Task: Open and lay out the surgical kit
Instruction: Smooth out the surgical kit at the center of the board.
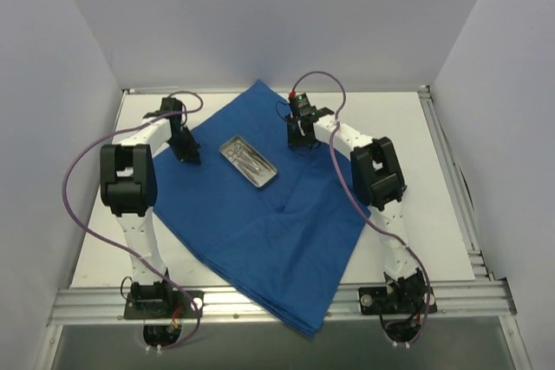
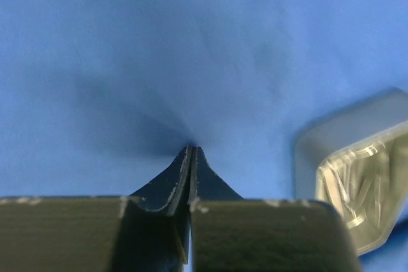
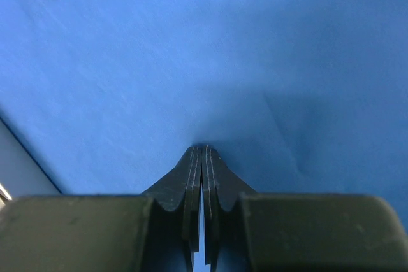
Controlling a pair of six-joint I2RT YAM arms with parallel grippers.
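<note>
Mostly flat, blue wrap (image 1: 260,231) bears shiny tray (image 1: 266,181), seemingly holding scissors (image 1: 250,159).

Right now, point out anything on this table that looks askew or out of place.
The blue cloth lies diagonal to the table, one corner hanging over the near edge. The tray sits at an angle on it, instruments inside. Nothing looks spilled or damaged.

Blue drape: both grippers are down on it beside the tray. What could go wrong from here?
Left gripper and right gripper are shut, tips on the blue drape, apparently pinching it: a pull could drag the metal tray and spill its instruments. The drape's near corner overhangs the edge of the table, so a tug that way could slide the cloth off.
</note>
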